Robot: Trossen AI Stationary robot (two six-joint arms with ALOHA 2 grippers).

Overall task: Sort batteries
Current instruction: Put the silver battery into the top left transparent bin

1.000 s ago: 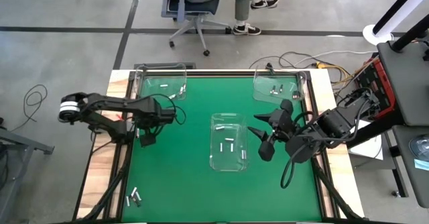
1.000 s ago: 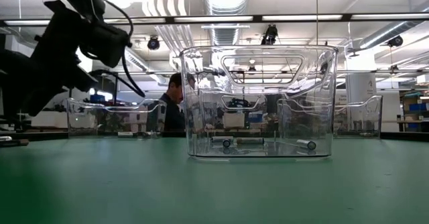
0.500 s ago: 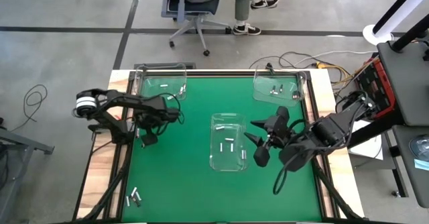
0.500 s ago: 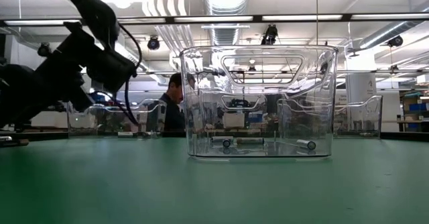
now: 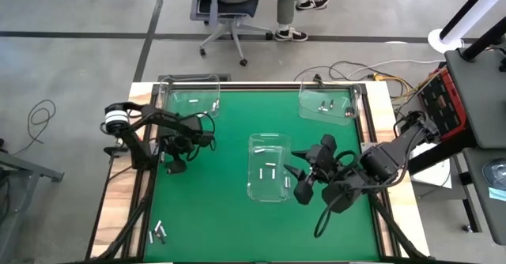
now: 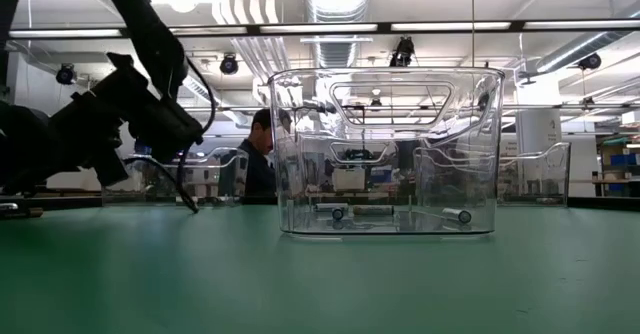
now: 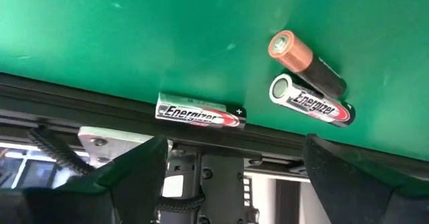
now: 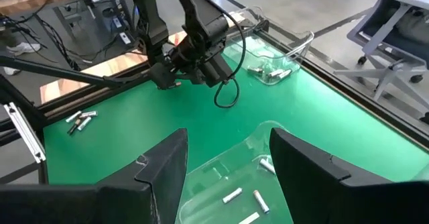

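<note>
Both arms have drawn inward over the green mat (image 5: 221, 216), left claw (image 5: 175, 166) and right claw (image 5: 302, 183) spread wide, empty.

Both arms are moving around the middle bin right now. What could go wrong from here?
1. The right pincer, open, sits right beside the clear middle bin; moving in, it might knock the light bin and scatter the batteries inside.
2. Three loose batteries lie at the mat's edge by the frame rail; a nudge could roll them off the mat.
3. The left pincer looks open and empty, with the cable hanging to the mat.
</note>
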